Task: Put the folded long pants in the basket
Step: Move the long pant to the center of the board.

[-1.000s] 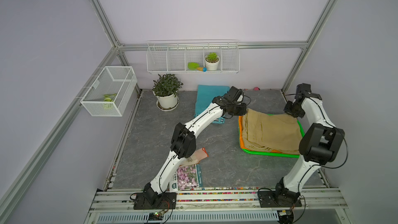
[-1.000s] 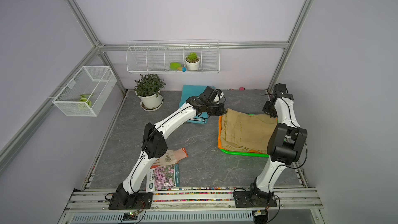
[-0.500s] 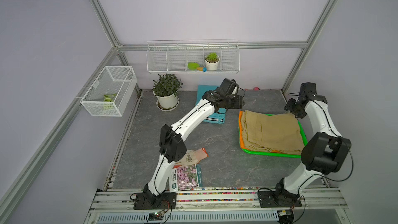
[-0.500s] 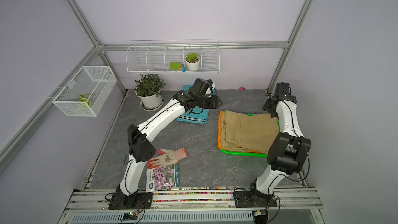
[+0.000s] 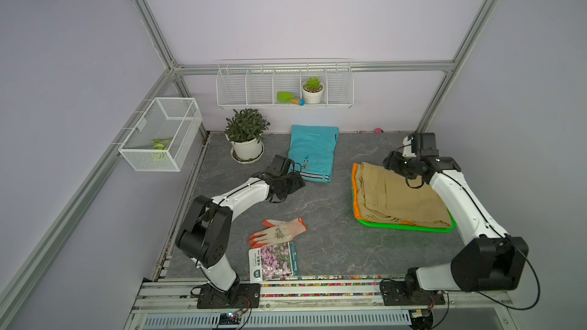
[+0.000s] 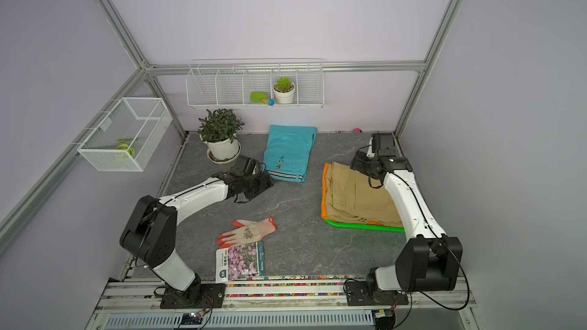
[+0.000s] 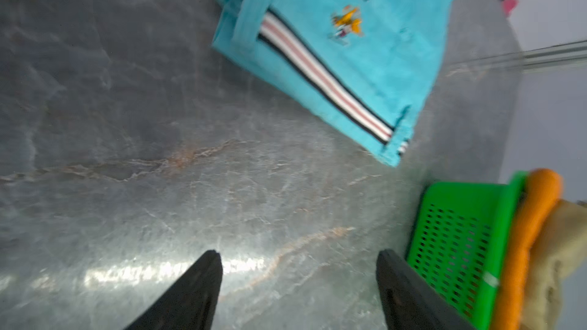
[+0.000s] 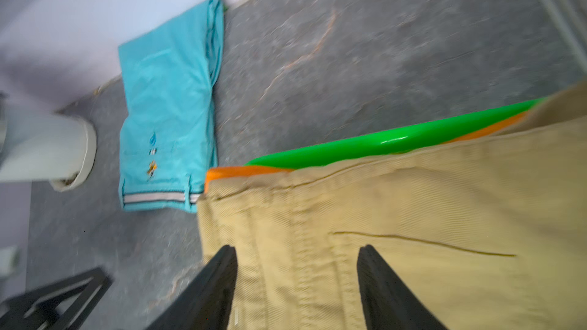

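Observation:
The green basket [image 5: 409,226] [image 6: 365,226] stands at the right. Khaki pants [image 5: 400,195] [image 8: 413,201] lie on top in it, over orange pants [image 5: 355,185] [image 7: 533,217] whose edge hangs past the rim. Turquoise pants [image 5: 313,153] [image 6: 289,153] with a striped waistband lie flat on the table at the back. My left gripper [image 5: 297,182] [image 7: 298,253] is open over bare table, just off the turquoise waistband's near corner. My right gripper [image 5: 389,161] [image 8: 297,247] is open just above the khaki pants' far corner, holding nothing.
A work glove [image 5: 279,231] and a seed packet [image 5: 274,263] lie near the front. A potted plant [image 5: 246,141] stands left of the turquoise pants. White wire baskets hang on the back wall [image 5: 284,85] and the left wall [image 5: 160,134].
Both grippers opened and let go of the khaki pants, which now lie in the basket. My left arm drew back left from the basket, past the turquoise pants.

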Robot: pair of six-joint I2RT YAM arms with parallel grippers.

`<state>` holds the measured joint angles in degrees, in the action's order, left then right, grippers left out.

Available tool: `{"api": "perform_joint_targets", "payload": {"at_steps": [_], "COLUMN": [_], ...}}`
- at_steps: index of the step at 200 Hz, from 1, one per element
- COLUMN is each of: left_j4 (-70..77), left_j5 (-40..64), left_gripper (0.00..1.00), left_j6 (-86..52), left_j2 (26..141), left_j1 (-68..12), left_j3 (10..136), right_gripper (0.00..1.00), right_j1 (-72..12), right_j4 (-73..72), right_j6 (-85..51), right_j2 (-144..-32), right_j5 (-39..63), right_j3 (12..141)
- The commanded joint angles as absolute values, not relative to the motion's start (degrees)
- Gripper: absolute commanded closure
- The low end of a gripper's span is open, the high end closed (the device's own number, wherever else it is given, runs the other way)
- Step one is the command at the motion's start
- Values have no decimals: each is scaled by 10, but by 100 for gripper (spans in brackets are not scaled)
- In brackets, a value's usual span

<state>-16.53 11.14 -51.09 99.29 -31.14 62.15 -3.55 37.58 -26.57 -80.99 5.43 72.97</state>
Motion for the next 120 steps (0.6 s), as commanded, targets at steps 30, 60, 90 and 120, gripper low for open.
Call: {"api": "perform_joint_targets", "payload": {"at_steps": [30, 60, 90, 120], "left_j4": [18, 51, 49, 15], "left_j5": [154, 147, 142, 135], "left_gripper": [20, 21, 34, 46], "left_j6": [-610, -643, -653, -646], "left_j2": [1095, 1126, 1175, 1214], "left_j1": [-317, -316, -316, -316], "left_j3": [649, 653, 686, 728], "right_gripper": [35, 35, 35, 37], "right_j1": [-86, -90, -90, -90], "right_j4": [371, 381, 381, 399], "right_j6": [-274, -262, -262, -259], "right_j2": [-776, -756, -745, -750], "right_j5": [48, 48, 62, 55], "right_j3": [707, 695, 685, 682]}}
